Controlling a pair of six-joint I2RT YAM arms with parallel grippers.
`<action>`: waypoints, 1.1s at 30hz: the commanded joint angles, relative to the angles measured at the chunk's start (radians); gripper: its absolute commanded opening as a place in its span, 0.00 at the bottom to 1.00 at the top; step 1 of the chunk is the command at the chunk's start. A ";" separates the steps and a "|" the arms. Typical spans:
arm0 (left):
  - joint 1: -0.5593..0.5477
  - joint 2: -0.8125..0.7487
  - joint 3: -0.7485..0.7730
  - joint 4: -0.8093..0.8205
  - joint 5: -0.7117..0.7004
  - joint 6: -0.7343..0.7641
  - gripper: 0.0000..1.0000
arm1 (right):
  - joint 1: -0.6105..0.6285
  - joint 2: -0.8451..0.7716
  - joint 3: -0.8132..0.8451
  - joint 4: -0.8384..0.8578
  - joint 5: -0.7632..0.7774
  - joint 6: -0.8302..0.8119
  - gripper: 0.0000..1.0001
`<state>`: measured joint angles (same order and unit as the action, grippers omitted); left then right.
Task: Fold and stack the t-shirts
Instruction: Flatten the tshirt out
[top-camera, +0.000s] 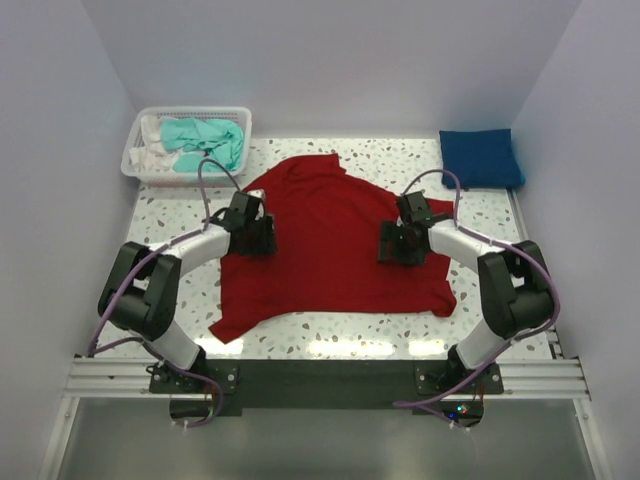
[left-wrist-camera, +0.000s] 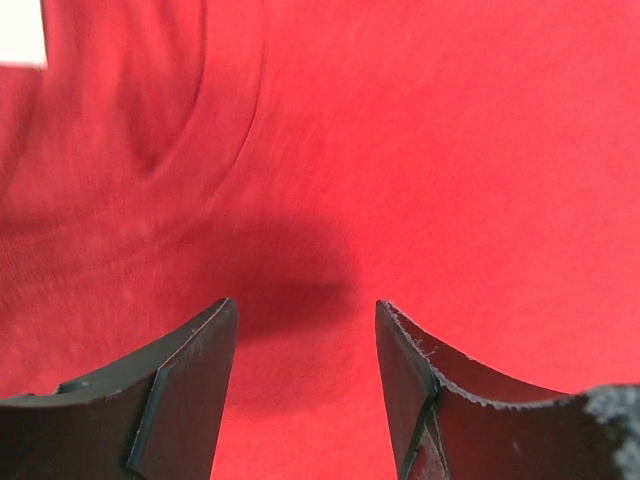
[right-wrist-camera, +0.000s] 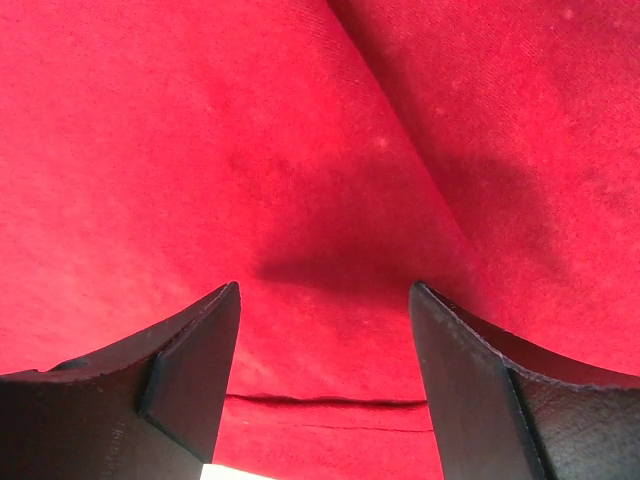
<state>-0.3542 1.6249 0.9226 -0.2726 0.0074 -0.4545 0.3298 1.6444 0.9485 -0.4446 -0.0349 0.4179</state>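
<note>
We hold L fingers (top-camera: 262, 237) & R fingers (top-camera: 392, 244) apart, empty, low over red t-shirt (top-camera: 325, 260) spread flat on bench (top-camera: 400, 160), prob. ready to pinch for folding.

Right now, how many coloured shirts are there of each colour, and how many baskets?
Red t-shirt, spread flat: 1
Blue t-shirt, folded: 1
Teal t-shirt, bunched: 1
White basket: 1
Total: 4

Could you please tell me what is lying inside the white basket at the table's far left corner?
A crumpled teal t-shirt fills most of the white basket, with some white cloth at its left end. Whatever lies beneath them is covered.
</note>
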 joint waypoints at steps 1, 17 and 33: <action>0.000 -0.037 -0.095 -0.040 -0.004 -0.035 0.62 | 0.002 -0.041 -0.053 0.007 0.006 0.004 0.73; 0.006 -0.439 -0.265 -0.336 0.035 -0.190 0.58 | 0.000 -0.193 -0.128 -0.187 -0.174 -0.008 0.73; -0.032 -0.119 -0.066 -0.076 0.111 -0.032 0.68 | -0.232 0.014 0.124 0.029 0.024 0.064 0.53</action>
<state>-0.3752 1.4811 0.8528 -0.3828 0.0757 -0.5297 0.1127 1.6196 1.0485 -0.4774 -0.0574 0.4496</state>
